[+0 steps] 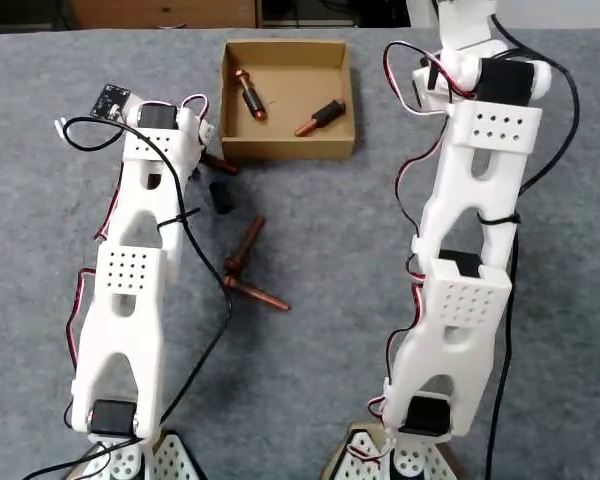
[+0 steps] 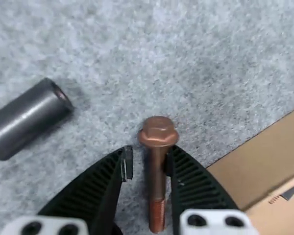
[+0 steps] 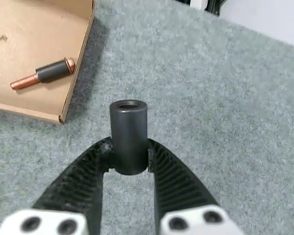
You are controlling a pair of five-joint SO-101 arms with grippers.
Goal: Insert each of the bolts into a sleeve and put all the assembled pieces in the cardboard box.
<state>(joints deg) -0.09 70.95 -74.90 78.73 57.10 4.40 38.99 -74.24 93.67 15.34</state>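
Grey surface (image 1: 330,250): right gripper (image 3: 129,151) clamps a sleeve (image 3: 129,127). Left gripper (image 2: 148,154), slightly open, straddles a bolt (image 2: 158,134); it should close on the shank just under the head.

Left end effector (image 2: 148,160) parted, right end effector (image 3: 129,152) clamped.

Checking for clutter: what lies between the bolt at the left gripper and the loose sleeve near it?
Nothing: in the left wrist view, bare grey mat runs from the bolt to the loose sleeve.

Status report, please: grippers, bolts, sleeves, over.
Left gripper open astride copper hex-head bolt. Right gripper shut on dark cylindrical metal sleeve. Two assembled pieces in cardboard box.
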